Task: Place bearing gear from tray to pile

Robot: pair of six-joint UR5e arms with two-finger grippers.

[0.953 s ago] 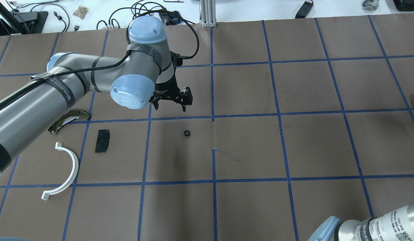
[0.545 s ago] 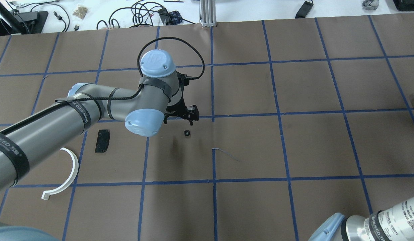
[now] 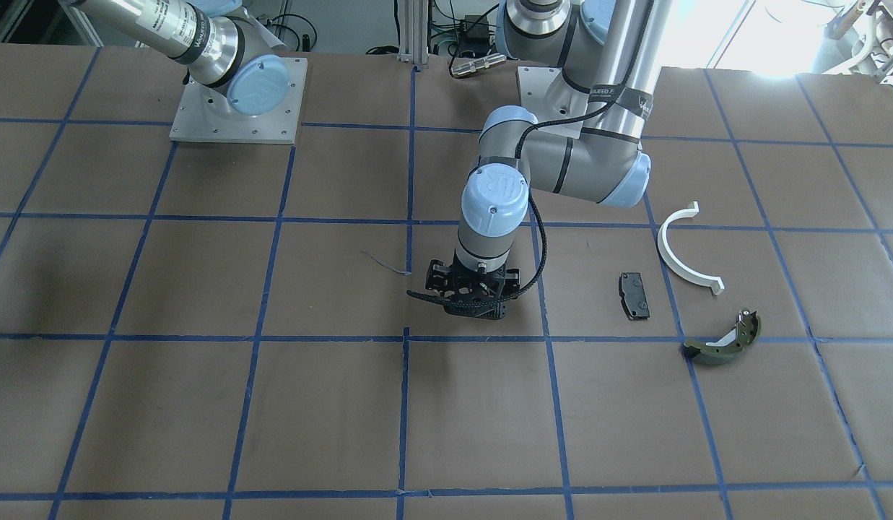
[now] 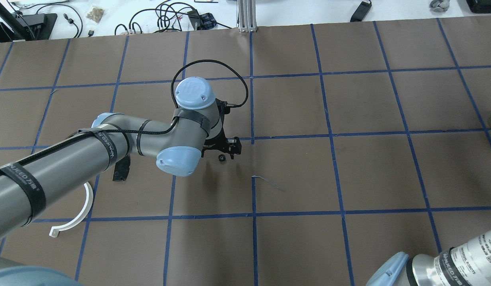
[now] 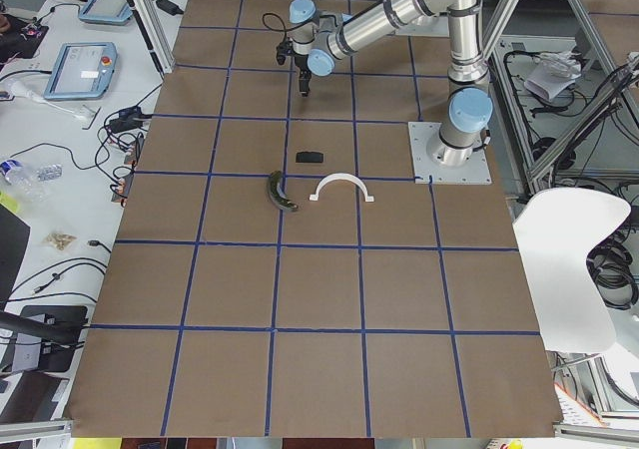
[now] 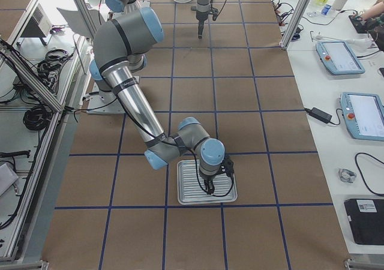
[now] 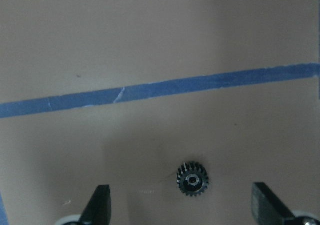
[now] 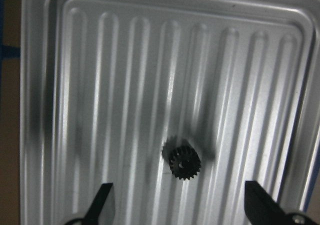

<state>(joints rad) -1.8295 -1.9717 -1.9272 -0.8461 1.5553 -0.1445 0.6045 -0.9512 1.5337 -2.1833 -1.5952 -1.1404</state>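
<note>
Big brown desk (image 4: 348, 178); ribbed tray (image 8: 50, 60) down toward its right end; the pile sits toward the left end, white arc (image 3: 684, 253), olive shoe (image 3: 720, 343), black pad (image 3: 634, 295); left gripper (image 7: 181, 205) spread wide, straddling a small gear (image 7: 192, 179) lying mid-desk, well apart from that pile; right gripper (image 8: 180, 200) also spread, over a second gear (image 8: 183, 164) on the tray; my worry: tiny toothed wheels, so an off-line squeeze could flick one away, or tilt it and lose it mid-carry.

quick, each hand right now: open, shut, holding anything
Left hand: open, empty, above a gear on the table.
Right hand: open, empty, above another gear in the tray.
</note>
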